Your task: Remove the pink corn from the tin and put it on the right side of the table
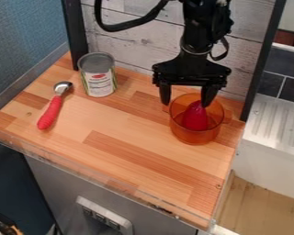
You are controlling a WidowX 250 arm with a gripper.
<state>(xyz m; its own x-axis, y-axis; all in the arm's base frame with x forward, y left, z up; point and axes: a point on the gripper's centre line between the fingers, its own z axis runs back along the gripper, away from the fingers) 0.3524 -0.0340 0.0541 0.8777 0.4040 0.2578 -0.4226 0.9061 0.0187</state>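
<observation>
Far left: matte blue wall (24, 41), then a black upright post (75, 34) at the back left corner of the light-and-reddish-brown wooden butcher-block tabletop (119, 133). Spoon with a thick red handle and a shiny metal head (50, 111) lies flat near the left edge, head toward the back, handle toward the front. Just right of it, silver cylindrical metal can with a white-and-green paper label (99, 78), upright, near the back; apart from the spoon. Behind the tabletop, whitish wood-plank backboard (134, 48). Black two-finger gripper (186, 95) hangs down right of centre, toward the back, arm coming in from the top edge. Fingers are spread wide, nothing held between them. Left finger in view is by the pot's left rim; right one is over the pot's opening, tip right at the top of the corn. Can't tell if that's contact. Orange see-through round pot with small side handles (200, 137) stands upright under the gripper, near the tabletop's right edge. Pink tapered corn (195, 118) is inside it, narrow end up. Further right: second black post (263, 59), dark grey tiles (293, 92), white ridged sink drainboard (277, 121) beside the tabletop.
</observation>
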